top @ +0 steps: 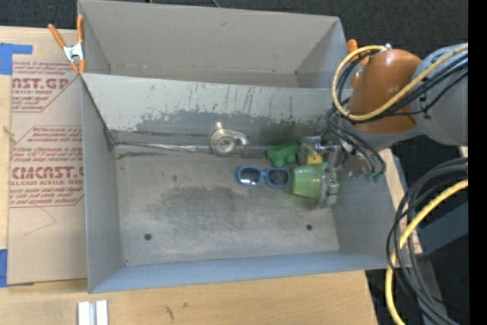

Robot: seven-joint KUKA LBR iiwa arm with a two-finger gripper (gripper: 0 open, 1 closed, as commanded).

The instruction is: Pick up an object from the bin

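My gripper (329, 177) reaches into the bin at its right side, low over the floor. A pale green cup-like thing (307, 183) lies right against its fingers on their left; I cannot tell if the fingers are round it. Blue sunglasses (261, 177) lie just left of the green thing. A darker green toy piece (283, 154) sits behind them, and a small yellow thing (313, 158) shows next to the gripper's body.
A silver metal ring-shaped piece (226, 141) lies by the bin's back wall, left of the gripper. The arm with its orange cover and cables hangs over the bin's right rim.
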